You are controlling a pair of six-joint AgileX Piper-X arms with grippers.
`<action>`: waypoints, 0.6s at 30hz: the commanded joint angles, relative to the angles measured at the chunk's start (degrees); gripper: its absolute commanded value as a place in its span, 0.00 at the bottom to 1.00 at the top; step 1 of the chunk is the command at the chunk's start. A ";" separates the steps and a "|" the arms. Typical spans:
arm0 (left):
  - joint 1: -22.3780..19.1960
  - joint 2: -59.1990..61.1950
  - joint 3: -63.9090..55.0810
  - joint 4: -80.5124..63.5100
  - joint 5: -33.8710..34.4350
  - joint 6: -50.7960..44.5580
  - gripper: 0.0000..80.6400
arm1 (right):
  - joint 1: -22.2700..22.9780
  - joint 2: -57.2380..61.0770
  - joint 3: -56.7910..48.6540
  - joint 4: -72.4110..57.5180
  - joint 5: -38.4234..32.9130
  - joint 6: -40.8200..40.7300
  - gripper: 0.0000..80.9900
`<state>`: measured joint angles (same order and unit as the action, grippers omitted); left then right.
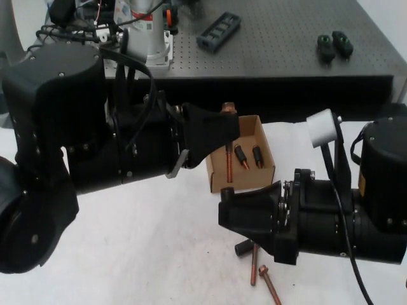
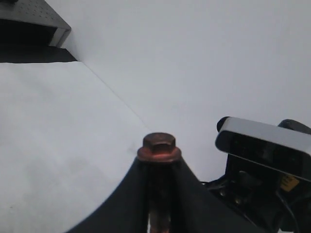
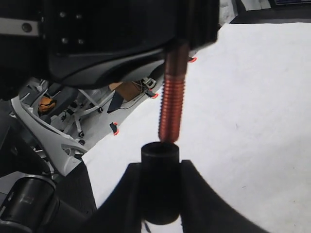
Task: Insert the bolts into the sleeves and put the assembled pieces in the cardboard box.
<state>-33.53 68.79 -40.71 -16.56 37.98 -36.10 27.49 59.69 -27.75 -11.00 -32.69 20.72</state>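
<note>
My left gripper [image 1: 219,130] [image 2: 159,167] is shut on a copper bolt [image 1: 227,162] [image 2: 159,145] that hangs upright, head up, in front of the cardboard box [image 1: 266,143]. Below it, my right gripper [image 1: 232,206] [image 3: 160,174] is shut on a black sleeve [image 3: 160,187] held upright. The bolt's threaded end [image 3: 171,109] stands just above the sleeve's mouth, almost touching it. Two assembled pieces [image 1: 241,155] [image 1: 257,154] lie inside the box.
Two loose copper bolts [image 1: 254,267] [image 1: 271,286] and a black sleeve [image 1: 241,248] lie on the white table near the front edge. Behind the box is a raised perforated bench [image 1: 286,38] with a black tray [image 1: 218,30] and two dark parts [image 1: 334,44].
</note>
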 commanded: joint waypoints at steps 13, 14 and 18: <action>0.24 -0.10 -0.26 -1.13 1.95 -1.19 0.01 | -0.04 -0.91 -0.16 -7.73 5.11 -0.01 0.03; 0.24 0.01 -0.26 -1.13 2.72 -1.19 0.06 | -0.20 -0.91 -0.16 -8.28 5.41 -0.18 0.03; 0.24 -0.05 -0.26 -1.13 2.71 -1.19 0.54 | -1.33 -0.91 -0.16 -9.37 8.51 -1.72 0.03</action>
<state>-33.34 68.79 -40.71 -17.02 39.72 -36.25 27.49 59.69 -27.75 -16.53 -28.18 20.72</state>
